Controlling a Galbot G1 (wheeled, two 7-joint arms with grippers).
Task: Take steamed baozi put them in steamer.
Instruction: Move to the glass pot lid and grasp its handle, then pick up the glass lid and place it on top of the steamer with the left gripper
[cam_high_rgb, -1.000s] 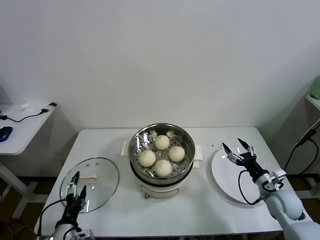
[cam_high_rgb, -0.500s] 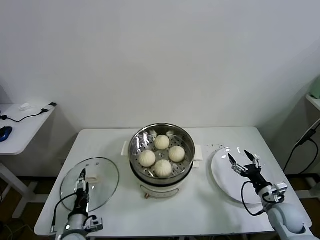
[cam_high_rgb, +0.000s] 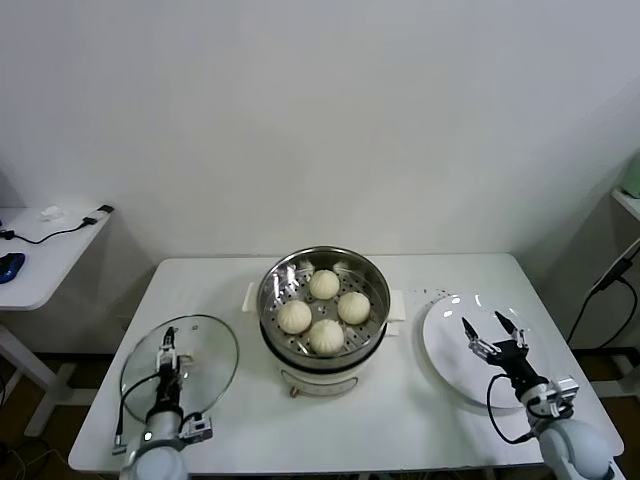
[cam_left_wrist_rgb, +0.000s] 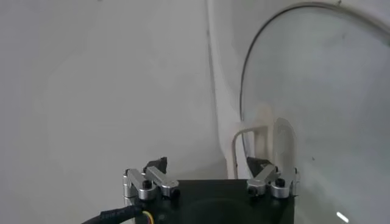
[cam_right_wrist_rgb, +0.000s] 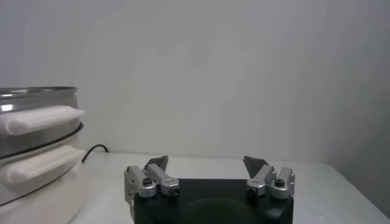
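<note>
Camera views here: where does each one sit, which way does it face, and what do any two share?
Head view: up on the robot, looking down at steamer with baozi; both arms low.
Left wrist view: behind left pincer, facing glass lid.
Right wrist view: behind right pincer, facing wall.
Shared: steamer, head and right wrist.

1. My left gripper had thin dark fingers with silver at the base, on a slim black stem.
2. Its wrist was a pale grey rounded shell with small metal fittings at the sides, and a black cable looped off it.
3. My right gripper had dark pointed fingers on silver brackets.
4. A black cable curled beside its black stem, down to a grey-white rounded forearm.
5. Seen from the wrists, each gripper had a black block body, silver knuckle links with dark screws, and dark pointed tips.
6. By my left gripper's body ran a black cable showing yellow and red wires.
</note>
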